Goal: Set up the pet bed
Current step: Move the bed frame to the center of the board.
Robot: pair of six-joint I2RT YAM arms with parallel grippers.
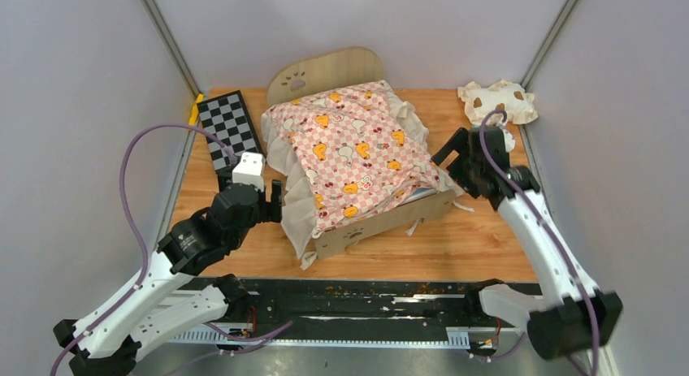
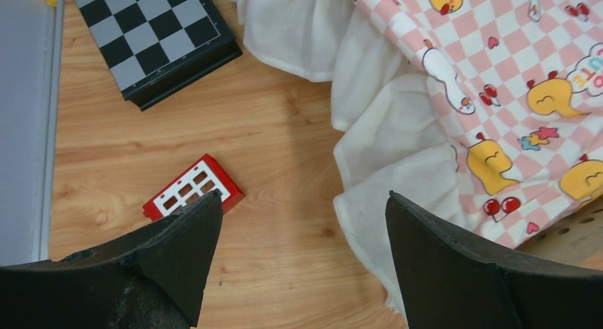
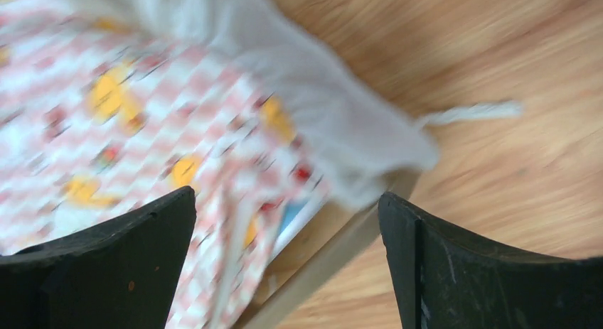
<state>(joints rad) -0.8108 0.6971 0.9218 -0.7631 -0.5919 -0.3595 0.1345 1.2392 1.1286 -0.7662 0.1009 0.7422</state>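
Pet bed [image 1: 382, 224] sits mid-way across the bench [image 1: 479, 246], headboard on the side away from the arm bases. Pink checkered cushion [image 1: 349, 153] is draped over the bed, its ruffle spilling down the bed's left side. Your left tool [image 1: 274, 200] is just beside the bed's left side, jaws wide, nothing in them. Your right tool [image 1: 453, 154] is at the bed's right side, also wide and empty; its wrist view is blurred. Chessboard [image 1: 230, 128] and red block [image 2: 193, 187] lie left of the bed, spotted pillow [image 1: 497, 102] off its far right corner.

Robot lab cell: plain grey partition walls [image 1: 73, 108], wood tabletop [image 1: 455, 246], black mounting rail [image 1: 366, 303].
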